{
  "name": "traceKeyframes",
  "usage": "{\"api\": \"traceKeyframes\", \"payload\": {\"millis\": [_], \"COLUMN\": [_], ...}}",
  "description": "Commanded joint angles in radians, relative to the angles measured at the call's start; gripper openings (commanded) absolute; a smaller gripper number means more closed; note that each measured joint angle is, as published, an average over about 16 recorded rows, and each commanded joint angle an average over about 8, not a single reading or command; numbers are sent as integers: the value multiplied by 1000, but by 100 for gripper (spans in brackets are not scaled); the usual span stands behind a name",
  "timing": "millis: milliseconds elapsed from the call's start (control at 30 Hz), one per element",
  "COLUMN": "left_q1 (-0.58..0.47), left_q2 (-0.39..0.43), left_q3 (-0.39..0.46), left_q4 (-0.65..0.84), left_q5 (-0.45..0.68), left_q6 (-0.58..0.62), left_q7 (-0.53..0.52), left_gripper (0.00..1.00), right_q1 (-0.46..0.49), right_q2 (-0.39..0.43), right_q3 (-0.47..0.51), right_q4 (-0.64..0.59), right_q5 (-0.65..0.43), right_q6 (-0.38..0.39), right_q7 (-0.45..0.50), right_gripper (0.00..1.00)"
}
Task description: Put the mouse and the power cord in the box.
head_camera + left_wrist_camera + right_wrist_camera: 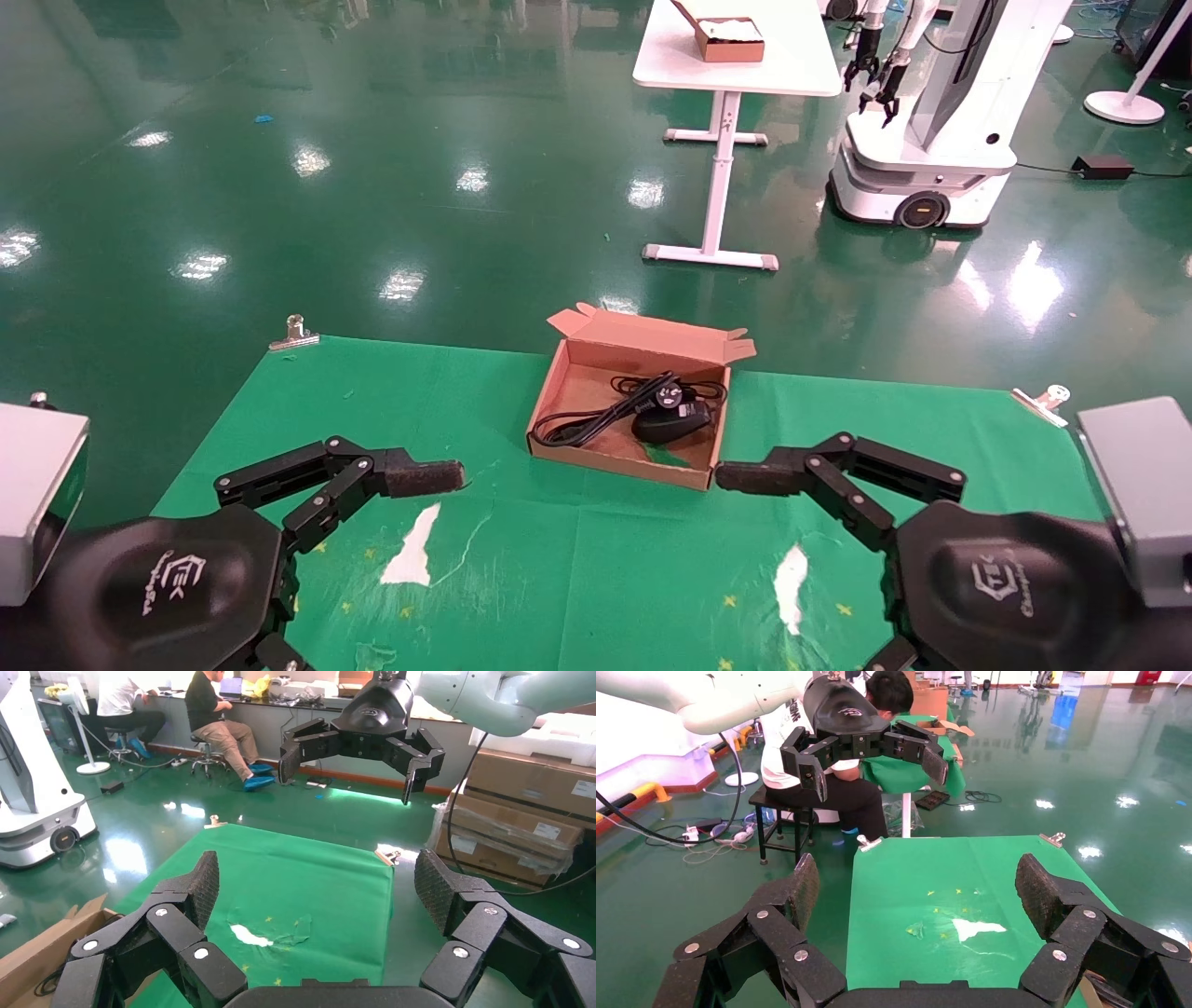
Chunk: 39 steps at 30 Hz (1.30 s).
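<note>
The brown cardboard box (616,460) lies open at the middle of the green cloth, lid flaps at its far side. Inside it, the black mouse (667,426) rests toward the right. The power cord (585,426) lies in loops inside the box, its plug (665,395) just behind the mouse. My left gripper (316,881) hovers open and empty left of the box, one finger (424,476) pointing at it. On the box's other side my right gripper (919,885) is also open and empty, one finger (745,477) close to the front right corner.
The green cloth (447,401) has two white tears (414,550) (792,573) near me and metal clips (295,334) (1043,401) at its far corners. Beyond the table stand a white table with a small cardboard box (731,39) and another robot (922,158).
</note>
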Motion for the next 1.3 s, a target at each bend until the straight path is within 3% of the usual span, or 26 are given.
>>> {"api": "traceKeyframes", "payload": {"millis": [33, 1300], "left_q1": [0, 0], "left_q2": [0, 1], "left_q3": [0, 0], "left_q4": [0, 1], "left_q5": [0, 1], "left_q6": [0, 0], "left_q7": [0, 0], "left_gripper": [100, 100], "right_q1": [0, 1], "right_q2": [0, 0], "right_q3": [0, 0], "right_q4": [0, -1], "right_q5": [0, -1], "right_q6": [0, 0], "right_q7": [0, 0], "right_gripper": [100, 100]}}
